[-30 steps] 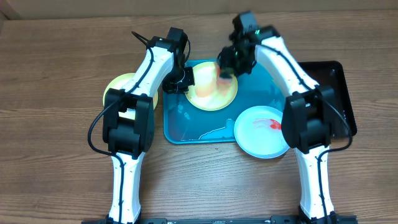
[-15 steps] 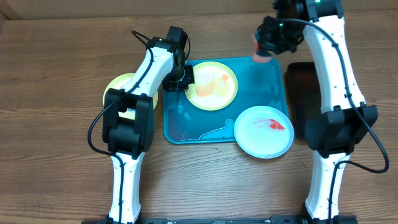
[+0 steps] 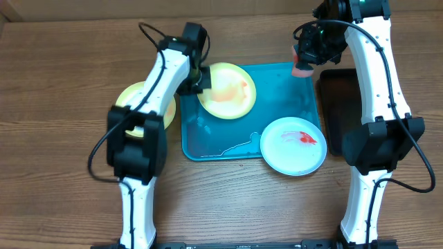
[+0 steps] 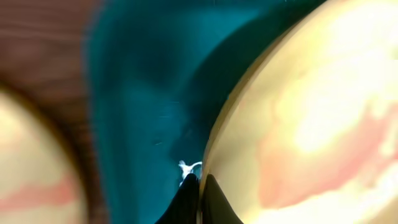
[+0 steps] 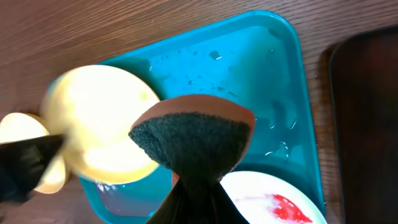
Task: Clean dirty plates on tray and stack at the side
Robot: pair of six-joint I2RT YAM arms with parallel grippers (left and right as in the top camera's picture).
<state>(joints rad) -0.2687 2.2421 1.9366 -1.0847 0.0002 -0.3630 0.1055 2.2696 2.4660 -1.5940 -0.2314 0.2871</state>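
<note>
Tray [image 3: 280, 97] is wet. Over its back-left corner we see the left gripper [image 4: 199, 186] pinching a pale yellow plate [image 3: 232, 97] by the rim. Right gripper [image 5: 198, 186] squeezes a sponge [image 5: 193, 134] above the back-right corner. White plate [image 3: 287, 155] w/ red smear sits front-right.

Glossy plastic tray [image 3: 277, 104] on matt wooden table [image 3: 55, 173].

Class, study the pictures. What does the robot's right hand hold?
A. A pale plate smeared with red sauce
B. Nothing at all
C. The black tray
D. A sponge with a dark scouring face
D: the right hand is pinched on the sponge, its dark face towards the wrist camera, above the turquoise tray; the sauce-smeared pale plate lies untouched.
</note>
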